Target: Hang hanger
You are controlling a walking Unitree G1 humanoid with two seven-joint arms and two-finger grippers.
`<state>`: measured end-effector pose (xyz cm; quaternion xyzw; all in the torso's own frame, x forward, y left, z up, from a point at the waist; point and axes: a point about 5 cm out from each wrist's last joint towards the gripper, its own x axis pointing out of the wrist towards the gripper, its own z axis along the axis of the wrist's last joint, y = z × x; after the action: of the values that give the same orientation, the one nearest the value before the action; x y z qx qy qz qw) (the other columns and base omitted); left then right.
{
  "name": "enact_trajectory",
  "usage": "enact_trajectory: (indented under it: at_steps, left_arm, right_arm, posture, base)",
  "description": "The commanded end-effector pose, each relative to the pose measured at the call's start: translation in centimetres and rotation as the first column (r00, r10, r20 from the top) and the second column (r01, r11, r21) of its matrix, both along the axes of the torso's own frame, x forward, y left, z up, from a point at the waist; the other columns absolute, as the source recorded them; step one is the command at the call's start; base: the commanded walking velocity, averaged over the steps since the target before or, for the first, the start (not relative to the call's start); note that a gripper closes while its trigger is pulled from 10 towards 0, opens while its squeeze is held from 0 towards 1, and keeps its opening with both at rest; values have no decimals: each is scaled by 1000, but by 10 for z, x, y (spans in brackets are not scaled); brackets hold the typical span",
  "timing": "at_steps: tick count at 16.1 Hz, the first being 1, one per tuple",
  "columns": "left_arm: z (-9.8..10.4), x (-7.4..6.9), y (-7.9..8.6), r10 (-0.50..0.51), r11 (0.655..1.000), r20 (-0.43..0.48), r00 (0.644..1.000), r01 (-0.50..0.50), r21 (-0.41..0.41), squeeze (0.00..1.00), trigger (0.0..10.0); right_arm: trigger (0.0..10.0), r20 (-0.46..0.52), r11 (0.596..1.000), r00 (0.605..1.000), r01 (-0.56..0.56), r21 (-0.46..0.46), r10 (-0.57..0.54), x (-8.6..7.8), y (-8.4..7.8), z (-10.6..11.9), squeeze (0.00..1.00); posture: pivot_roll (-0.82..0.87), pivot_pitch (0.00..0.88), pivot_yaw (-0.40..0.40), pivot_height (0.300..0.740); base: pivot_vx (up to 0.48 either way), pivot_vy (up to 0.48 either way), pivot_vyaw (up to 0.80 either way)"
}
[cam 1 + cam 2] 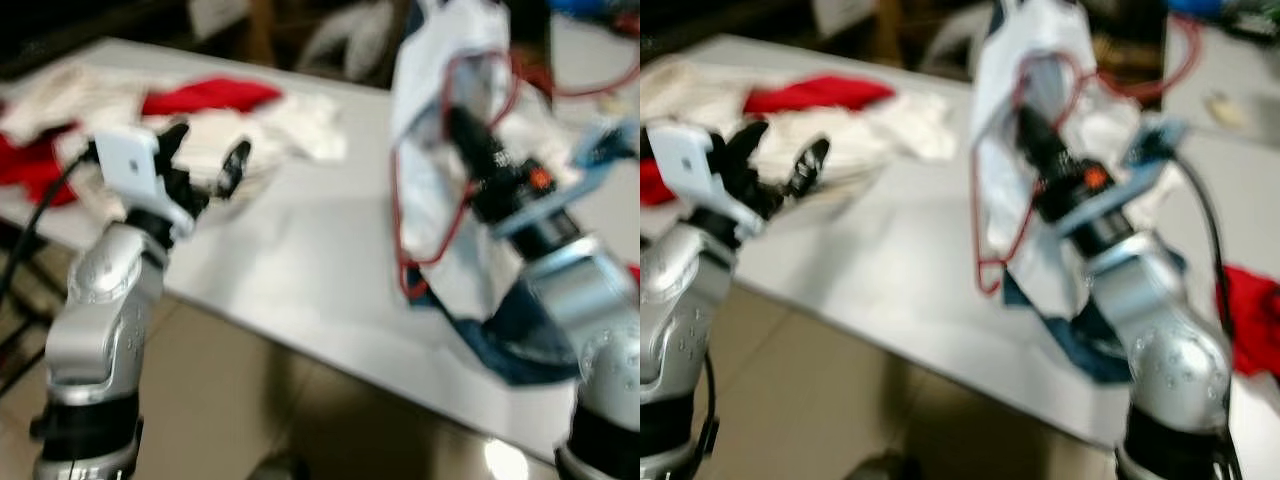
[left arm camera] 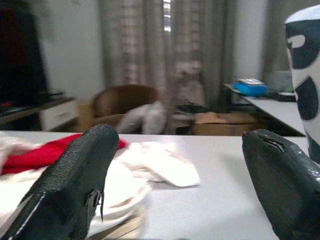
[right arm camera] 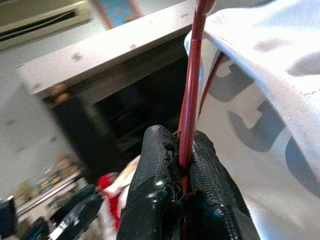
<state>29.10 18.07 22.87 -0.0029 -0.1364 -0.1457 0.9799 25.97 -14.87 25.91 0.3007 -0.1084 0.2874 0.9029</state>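
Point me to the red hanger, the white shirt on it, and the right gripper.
red hanger [image 3: 191, 90], right wrist view, on the wire above the fingers.
white shirt [image 1: 435, 60], left eye view, upper cloth.
right gripper [image 3: 182, 150], right wrist view, between fingertips.

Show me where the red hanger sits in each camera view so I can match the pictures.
Left eye view: red hanger at upper right, inside the white shirt, held by the right end effector.
Right eye view: centre, its loop hanging over the table.
Left wrist view: not in it.
Right wrist view: a red rod pinched between the black fingers.
Shared landmark: the red cloth on the table.
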Motion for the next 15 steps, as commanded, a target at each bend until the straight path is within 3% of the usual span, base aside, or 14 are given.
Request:
enact_trajectory:
  at_steps: [1, 3, 5, 8, 15]
  left_arm:
    - [4, -1, -1, 4, 1000, 12, 1000, -4, -12, 1000, 10000]
    - [4, -3, -6, -11, 1000, 20, 1000, 11, 14, 1000, 10000]
    - [4, -4, -9, -3, 1000, 29, 1000, 3, 16, 1000, 10000]
    - [6, -3, -9, 3, 1000, 34, 999, -4, 8, 1000, 10000]
    - [5, -5, -19, -12, 999, 40, 999, 11, 35, 1000, 10000]
  right_arm:
    - [10000, 86, 1000, 996, -11, -8, 12, -6, 1, 16, 0]
    - [10000, 163, 1000, 987, 8, -23, -4, -8, 2, 31, 0]
    - [10000, 189, 997, 981, 22, 73, -35, -6, -5, 43, 0]
    - [10000, 194, 996, 980, 28, 89, -45, -4, -7, 48, 0]
    - [10000, 168, 997, 986, 10, -74, 2, -9, 7, 42, 0]
  posture:
    - [54, 49, 69, 740]
    - [57, 49, 65, 740]
    - [58, 45, 61, 740]
    - [57, 45, 60, 740]
    - [49, 44, 56, 740]
  base:
    - [0, 0, 744]
    - [0, 0, 656]
    - [0, 0, 622]
    - [0, 0, 717]
    - [0, 0, 729]
